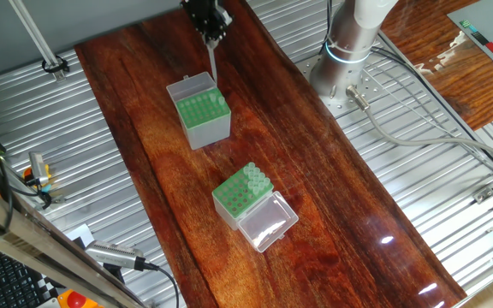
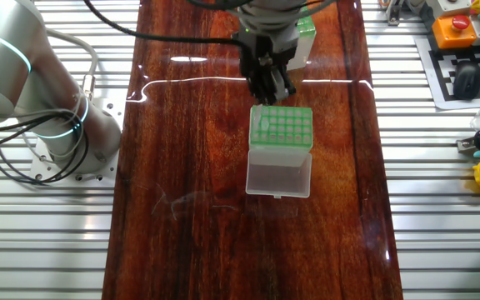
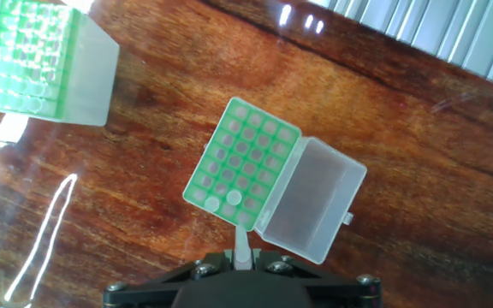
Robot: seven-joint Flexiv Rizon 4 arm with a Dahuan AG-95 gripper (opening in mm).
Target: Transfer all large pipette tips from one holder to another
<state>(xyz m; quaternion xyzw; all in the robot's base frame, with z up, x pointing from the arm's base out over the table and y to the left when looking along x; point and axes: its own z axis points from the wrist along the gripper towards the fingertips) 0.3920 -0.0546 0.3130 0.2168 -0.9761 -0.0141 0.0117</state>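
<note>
Fingers (image 3: 245, 265) of the gripper (image 1: 212, 36) pinch one pipette tip (image 1: 213, 64), point down, above the lidded box (image 3: 245, 162). More tips (image 1: 255, 179) stand in the other holder (image 1: 240, 198).

Green boxes on a shiny brown table

The table (image 1: 315, 171) is dark red-brown wood with streaks. Both boxes have green tops dotted with round holes: the tall box (image 1: 242, 198) has grey see-through sides, the short box (image 1: 202, 109) a clear lid. The black gripper (image 3: 243, 257) holds a pale tip (image 3: 241, 244).
</note>
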